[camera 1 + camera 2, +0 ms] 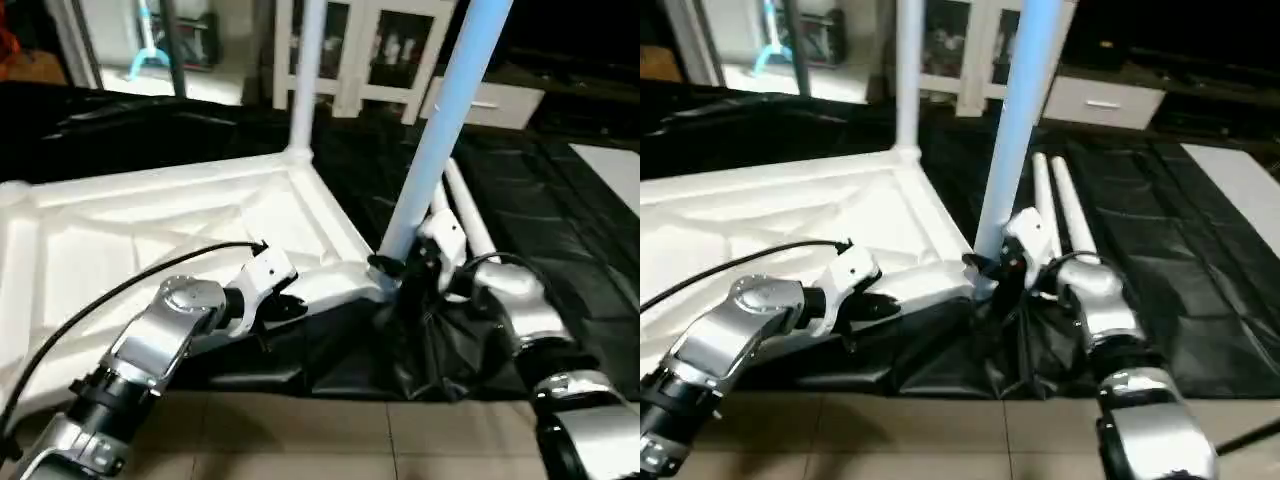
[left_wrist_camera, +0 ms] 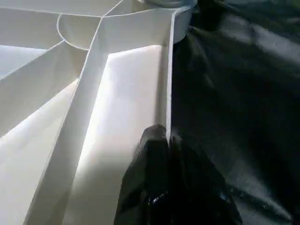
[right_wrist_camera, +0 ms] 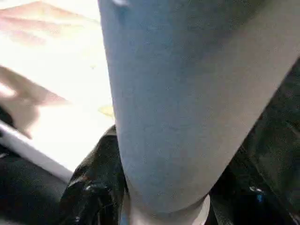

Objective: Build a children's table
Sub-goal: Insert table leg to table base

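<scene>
The white tabletop lies underside up on a black cloth, its ribs showing. One white leg stands upright in the far corner socket. A second leg leans to the right with its foot at the near right corner socket; my right gripper is shut around its base, the tube filling the gap between the black fingers. My left gripper is shut on the tabletop's near rim, pinching the thin wall just left of that corner. Two loose legs lie side by side behind my right arm.
The black cloth covers the floor under the work and is bunched beneath the near corner. Bare beige tiles run along the front. A white cabinet stands at the back, and a white sheet lies far right.
</scene>
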Controlling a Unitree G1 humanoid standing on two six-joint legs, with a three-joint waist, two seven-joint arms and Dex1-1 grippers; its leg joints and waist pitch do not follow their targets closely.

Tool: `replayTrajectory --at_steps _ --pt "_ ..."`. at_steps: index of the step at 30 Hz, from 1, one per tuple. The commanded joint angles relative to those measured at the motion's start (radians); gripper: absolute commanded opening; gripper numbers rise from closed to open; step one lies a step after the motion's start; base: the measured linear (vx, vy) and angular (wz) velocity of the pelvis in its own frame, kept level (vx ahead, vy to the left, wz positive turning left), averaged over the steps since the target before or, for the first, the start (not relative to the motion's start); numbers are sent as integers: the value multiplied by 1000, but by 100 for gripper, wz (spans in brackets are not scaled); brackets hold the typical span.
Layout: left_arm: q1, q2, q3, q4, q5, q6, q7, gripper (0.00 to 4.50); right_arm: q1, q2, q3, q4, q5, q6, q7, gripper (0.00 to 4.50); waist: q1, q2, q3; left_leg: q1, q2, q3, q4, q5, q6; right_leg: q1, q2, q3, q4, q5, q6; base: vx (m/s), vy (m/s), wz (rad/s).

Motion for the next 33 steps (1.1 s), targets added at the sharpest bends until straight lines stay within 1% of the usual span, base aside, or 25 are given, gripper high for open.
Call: replayTrajectory --at_steps 1,5,6,8,9,11,12,13,14,15,16,17,18,19,21,22,23,24,25,26,28,29,31,32,33 --pt "-33 -20 36 -57 -40 7 9 0 81 7 -11 146 -15 112 -64 189 -9 27 -25 19 37 -34 -101 -491 -51 -7 -50 30 -83 -418 -142 0 0 0" --pt "-38 -52 35 -56 -49 23 28 0 83 38 -45 140 27 153 -86 189 -15 30 -24 15 37 -32 -103 -485 -39 -6 -50 32 -80 -397 -159 0 0 0" --pt "-39 -55 35 -55 -48 26 32 0 83 39 -47 140 28 156 -90 189 -14 29 -25 13 38 -32 -103 -469 -40 -4 -51 33 -78 -377 -164 0 0 0" --pt "-62 -115 51 -29 -22 85 129 0 77 72 -73 149 48 188 -166 189 -14 35 -27 14 39 -29 -102 -446 -41 -2 -52 35 -74 -347 -177 0 0 0" --pt "-76 -155 65 -8 1 112 202 0 71 91 -86 157 49 199 -221 189 -14 34 -26 18 39 -25 -101 -440 -45 -6 -50 35 -76 -341 -183 0 0 0" --pt "-89 -195 79 16 29 129 286 0 66 111 -96 166 48 208 -285 189 -10 32 -27 19 36 -24 -97 -434 -44 -6 -52 34 -78 -353 -181 0 0 0" --pt "-96 -222 77 31 52 134 334 0 60 134 -113 172 56 218 -344 189 -13 33 -30 13 35 -25 -98 -419 -39 0 -52 35 -76 -343 -178 0 0 0" --pt "-99 -240 70 42 67 129 364 0 55 157 -127 177 67 229 -390 189 -12 33 -33 9 36 -25 -98 -394 -37 3 -54 36 -75 -325 -175 0 0 0" --pt "-99 -240 70 42 67 129 364 0 55 157 -127 177 67 229 -390 189 -11 34 -33 11 36 -25 -97 -390 -36 1 -54 36 -75 -321 -175 0 0 0" --pt "-99 -251 43 50 81 113 365 0 49 195 -146 177 88 241 -430 189 -12 32 -34 9 34 -24 -96 -385 -30 3 -52 35 -75 -314 -173 0 0 0" --pt "-99 -251 43 50 81 112 365 0 49 196 -146 177 88 242 -430 189 -12 33 -35 7 34 -24 -96 -380 -26 3 -54 36 -74 -309 -173 0 0 0" --pt "-95 -247 33 46 76 98 344 0 48 209 -139 171 88 241 -415 189 -12 30 -36 5 34 -24 -97 -378 -23 5 -54 35 -74 -310 -172 0 0 0" --pt "-90 -234 23 40 72 73 316 0 47 215 -131 164 88 239 -396 189 -13 33 -36 5 35 -25 -98 -378 -23 6 -53 34 -74 -308 -169 0 0 0" --pt "-84 -223 18 31 68 51 293 0 46 217 -128 156 87 240 -375 189 -13 32 -37 6 35 -24 -97 -378 -21 4 -52 35 -74 -303 -169 0 0 0" --pt "-72 -199 16 14 63 40 258 0 42 214 -126 143 92 248 -332 189 -14 34 -38 3 36 -26 -100 -367 -21 7 -53 34 -71 -286 -172 0 0 0" --pt "-61 -175 14 4 52 13 217 0 37 203 -127 135 100 260 -297 189 -14 35 -38 3 36 -26 -100 -363 -21 8 -52 34 -69 -273 -176 0 0 0" --pt "-49 -145 14 -9 44 7 180 0 34 185 -119 126 100 269 -250 189 -17 34 -37 1 37 -26 -101 -363 -20 11 -52 34 -67 -268 -180 0 0 0" --pt "-36 -114 9 -21 39 -29 136 0 33 167 -107 112 95 278 -199 189 -19 33 -39 -3 36 -27 -100 -357 -13 16 -52 33 -66 -259 -185 0 0 0" --pt "-13 -67 -1 -44 23 -98 48 0 35 137 -85 93 85 287 -114 189 -23 34 -40 -8 36 -29 -100 -343 -1 21 -54 33 -65 -250 -189 0 0 0" --pt "-12 -65 -2 -45 22 -101 44 0 35 136 -83 92 84 287 -110 189 -24 34 -38 -9 37 -29 -102 -339 4 19 -54 34 -65 -248 -191 0 0 0" --pt "17 7 -18 -80 2 -136 -68 0 44 89 -42 53 70 284 34 189 -23 35 -42 0 39 -23 -96 -306 10 16 -57 36 -63 -219 -203 0 0 0" --pt "26 37 -26 -88 -6 -153 -112 0 48 69 -25 33 67 282 92 189 -22 35 -45 -2 37 -22 -92 -250 25 23 -54 36 -53 -144 -223 59 -18 2" --pt "41 109 -43 -88 -16 -211 -214 0 59 15 24 -21 64 275 242 189 -21 38 -47 -1 35 -14 -81 -130 76 27 -50 35 -34 20 -267 68 -17 0" --pt "41 138 -47 -76 -17 -236 -251 0 62 -14 47 -49 65 273 316 189 -22 37 -44 -3 34 -13 -81 -101 92 29 -48 34 -31 53 -274 65 -16 -1" --pt "39 153 -44 -61 -20 -255 -275 0 63 -36 65 -67 63 271 369 189 -21 39 -46 6 36 -8 -76 -47 116 24 -47 35 -23 126 -296 50 -11 -1"
